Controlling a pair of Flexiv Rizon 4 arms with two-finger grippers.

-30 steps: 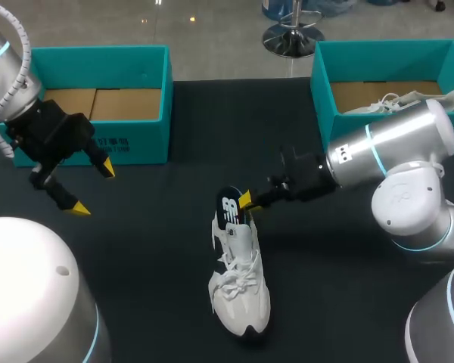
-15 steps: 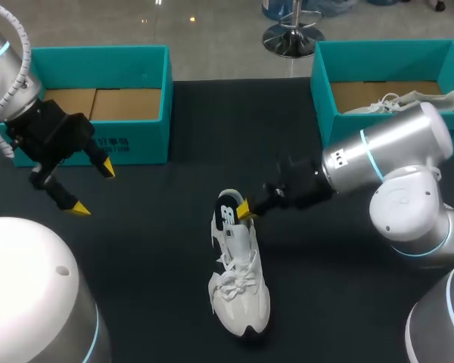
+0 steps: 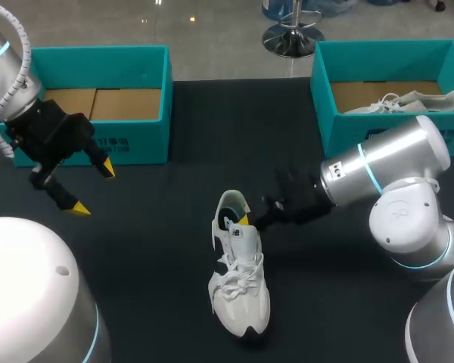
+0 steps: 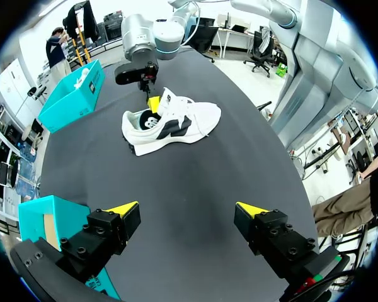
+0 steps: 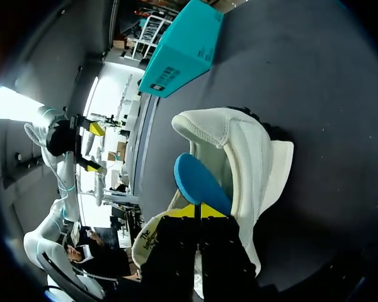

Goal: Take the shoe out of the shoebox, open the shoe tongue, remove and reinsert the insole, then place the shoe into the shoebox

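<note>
The right jaws are closed, their yellow tips [image 5: 181, 212] pressed together on the near end of the insole [image 5: 198, 182] at the heel opening of the shoe [image 3: 238, 276]. The pinch itself is masked by the black fingers in the wrist view, and from overhead only one tip shows. The insole's far end is out of sight inside the shoe. What shows is a smooth, rounded blue face on one side and a black face with white print on the other.

The right arm [image 3: 386, 162] comes in from 3 o'clock, wrist low and near level, fingers aimed toward 9. The shoe stands on its sole at the middle of the dark worktop [image 3: 159, 249], heel to 12, toe to 6. It has a white textile upper, white laces and a padded collar.

The left jaws are wide open, tips [image 4: 123, 207] over the worktop at 9 o'clock. The left arm [image 3: 7, 68] is cut off at the view's edge.

The teal card left box [image 3: 136, 144] sits at 11 and the right box [image 3: 340, 136] at 1. The right box holds a second shoe [image 3: 401, 102], partly hidden by its wall.
</note>
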